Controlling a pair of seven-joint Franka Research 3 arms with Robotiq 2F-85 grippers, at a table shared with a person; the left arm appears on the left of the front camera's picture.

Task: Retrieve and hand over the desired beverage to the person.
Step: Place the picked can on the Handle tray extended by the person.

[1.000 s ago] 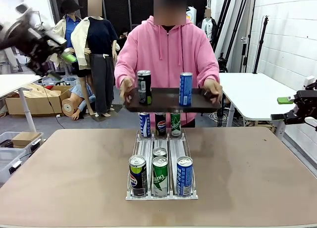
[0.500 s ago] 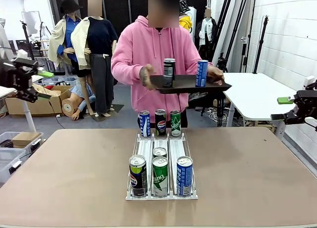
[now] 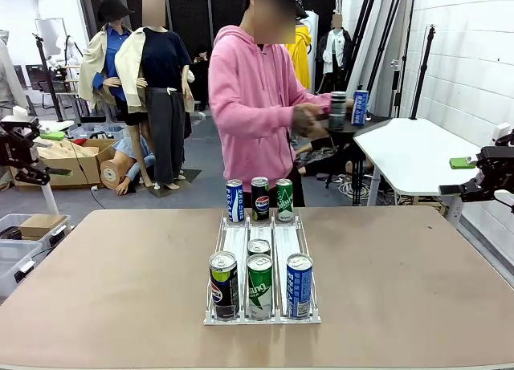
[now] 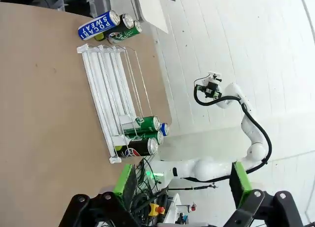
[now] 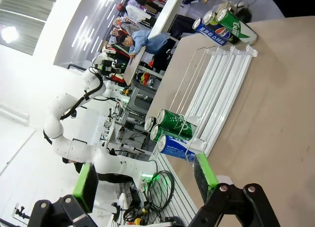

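In the front view the person point(image 3: 261, 105) in a pink hooded sweatshirt stands at the far side of the brown worktop point(image 3: 120, 282), turned toward picture right, holding a dark tray point(image 3: 347, 130) out over a white side table point(image 3: 409, 149); a dark can point(image 3: 338, 111) and a blue can point(image 3: 360, 107) stand upright on that tray. On the worktop's middle lies a clear three-lane can rack point(image 3: 263, 241). At its far end stand a blue-and-white can point(image 3: 234, 201), a Pepsi can point(image 3: 260, 198) and a green can point(image 3: 284, 199) side by side; at its near end stand a dark Pepsi can point(image 3: 223, 284), a green can in front point(image 3: 259, 286) and a blue can in front point(image 3: 299, 285), with one more can top point(image 3: 259, 247) just behind the green one. The left gripper point(image 3: 24, 149) hangs off the worktop's left edge, well apart from the rack, and the right gripper point(image 3: 474, 173) hangs off its right edge; both hold nothing. In the left wrist view the left gripper's jaws stand wide with nothing between the green pads point(image 4: 123, 180), and the rack lies sideways on the worktop beyond. In the right wrist view the right gripper's jaws likewise stand wide and empty between the pads point(image 5: 204, 170), with the rack and its cans ahead.
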